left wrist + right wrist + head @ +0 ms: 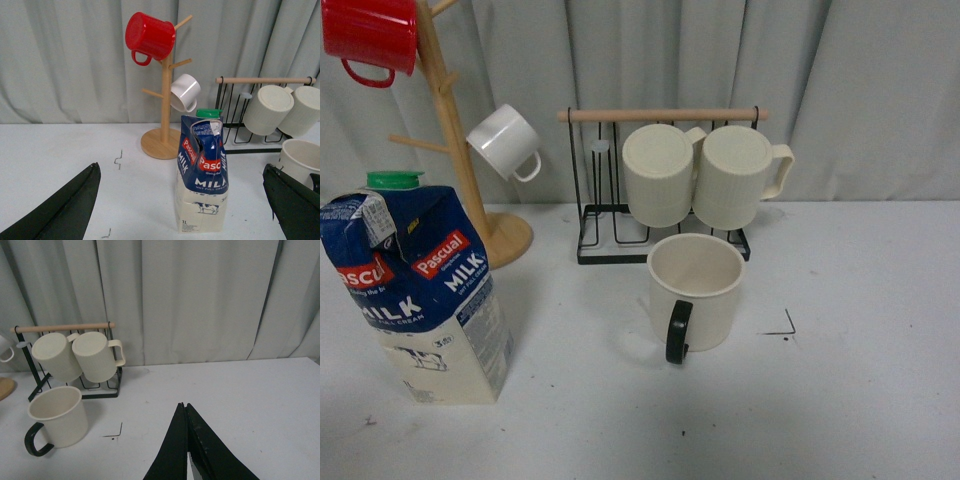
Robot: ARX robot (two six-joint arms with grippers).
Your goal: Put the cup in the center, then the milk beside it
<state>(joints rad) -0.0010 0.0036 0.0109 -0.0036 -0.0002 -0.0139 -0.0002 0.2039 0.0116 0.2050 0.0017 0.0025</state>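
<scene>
The cup [695,290], a cream mug with a black handle, stands upright on the center [760,305], just left of a black corner mark [785,325]. It also shows in the right wrist view [57,416]. The milk [420,290] stands upright at the table's left, well apart from the cup. In the left wrist view the milk [201,200] stands between and beyond the fingers of my open left gripper [181,166], untouched. My right gripper [183,405] is shut and empty above bare table, right of the cup. Neither gripper shows in the front view.
A wooden mug tree [455,130] holds a red mug [370,35] and a small white cup [505,142] at back left. A black wire rack [610,250] with two ribbed cream mugs [705,175] stands behind the cup. A grey curtain closes the back.
</scene>
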